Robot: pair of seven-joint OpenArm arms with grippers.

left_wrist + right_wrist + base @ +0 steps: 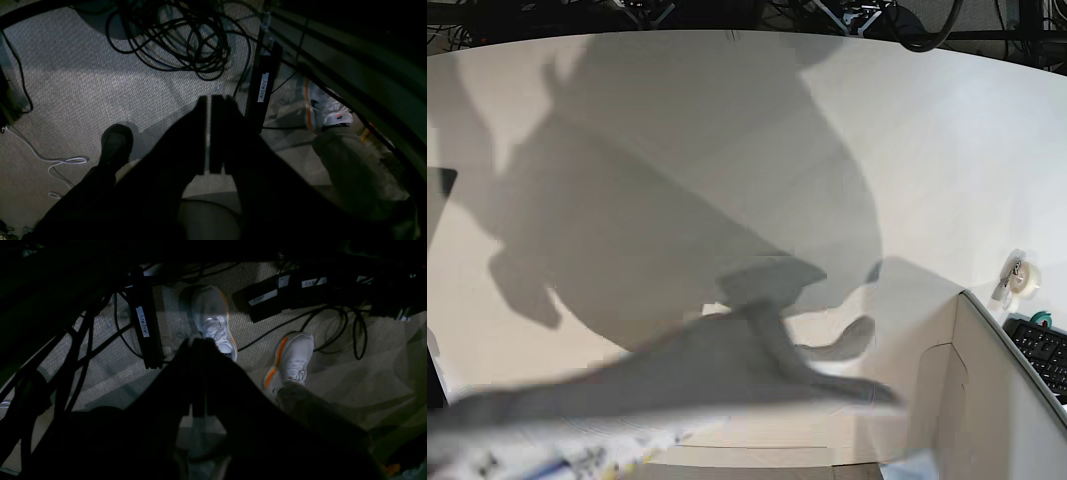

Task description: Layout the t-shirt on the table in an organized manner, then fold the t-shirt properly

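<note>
Your left gripper [210, 135] hangs below table level over grey carpet [83, 90], its two dark fingers [196, 133] pressed almost together with only a thin sliver of light between them and nothing caught there. A coil of black cables [186, 43] lies on the floor ahead of it, a black box labelled "ASIMOV" [263, 93] stands just beside the fingertips to their right, and a white cable [56, 163] loops across the carpet at lower left. A dark shoe [115, 145] sits on the carpet at the left, and a white sneaker with orange trim [325, 108] shows at the right above a trouser leg.

Your right gripper [199, 376] is also down over the carpet, a dark silhouette whose fingers meet at a point with no gap that you can make out; nothing shows between them. Beyond it you see two white sneakers with orange soles [290, 360], one of them partly hidden behind the fingertips, and more black boxes [267, 300] with white labels.

From the base camera, the t-shirt [677, 385] appears as a blurred grey-white sheet stretched across the bottom of the frame, near the camera, with coloured print showing at its lower left edge. You cannot tell whether it touches the table [947, 150], which spreads white and curved-edged behind it under a large shadow. A keyboard [1042, 352] and a roll of tape [1017, 275] sit at the right.
</note>
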